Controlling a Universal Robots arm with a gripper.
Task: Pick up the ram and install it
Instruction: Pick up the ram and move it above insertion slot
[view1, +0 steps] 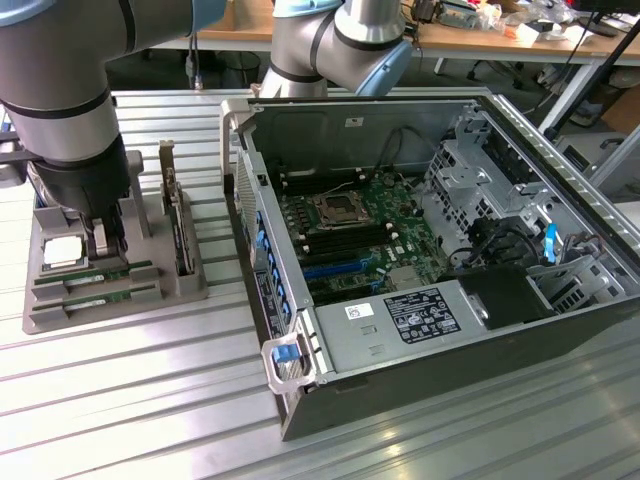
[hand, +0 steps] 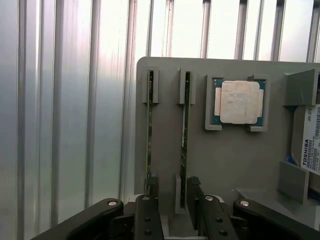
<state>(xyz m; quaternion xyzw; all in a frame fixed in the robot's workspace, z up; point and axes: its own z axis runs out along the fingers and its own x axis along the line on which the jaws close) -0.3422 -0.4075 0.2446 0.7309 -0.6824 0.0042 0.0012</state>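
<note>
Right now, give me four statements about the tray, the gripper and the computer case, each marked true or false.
1. Two ram sticks stand on edge in slots of the gray tray. True.
2. The gripper grips a ram stick. False: it is open over the tray, and both sticks are seated in their slots.
3. A processor chip lies in the tray next to the sticks. True.
4. The computer case is closed. False: its side is open, with the motherboard showing.

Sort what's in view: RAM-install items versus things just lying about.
Job: open gripper; ram stick nearest it; motherboard memory slots; computer case.
Lying about: second ram stick; CPU chip; Toshiba hard drive; expansion card; grey holder tray.
</note>
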